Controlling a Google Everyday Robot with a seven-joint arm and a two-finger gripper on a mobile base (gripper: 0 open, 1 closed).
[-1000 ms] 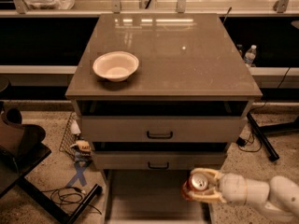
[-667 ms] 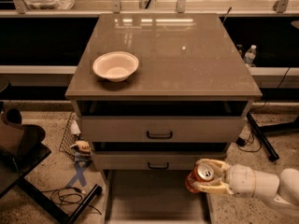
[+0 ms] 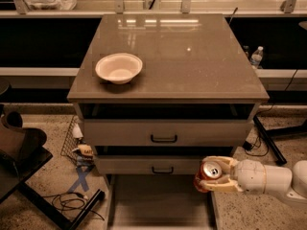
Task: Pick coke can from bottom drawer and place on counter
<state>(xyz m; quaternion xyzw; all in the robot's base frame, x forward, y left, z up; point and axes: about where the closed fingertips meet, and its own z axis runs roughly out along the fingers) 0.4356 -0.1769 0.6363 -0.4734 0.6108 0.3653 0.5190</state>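
Note:
The coke can [image 3: 209, 172], red with a silver top, sits between the pale fingers of my gripper [image 3: 214, 174], which is shut on it. The gripper holds the can in the air above the right edge of the open bottom drawer [image 3: 158, 202], in front of the lower grey drawer front. The counter [image 3: 192, 61] is the glossy grey-brown cabinet top above, well higher than the can. My white arm [image 3: 268, 178] comes in from the lower right.
A white bowl [image 3: 119, 68] stands on the left part of the counter. Two grey drawer fronts with black handles [image 3: 163, 139] face me. A pale ledge with metal brackets runs behind. A dark chair base and cables lie on the floor at left; a water bottle [image 3: 256, 56] stands at right.
My gripper has lifted the can up and to the right, from low over the drawer to beside the lower drawer front.

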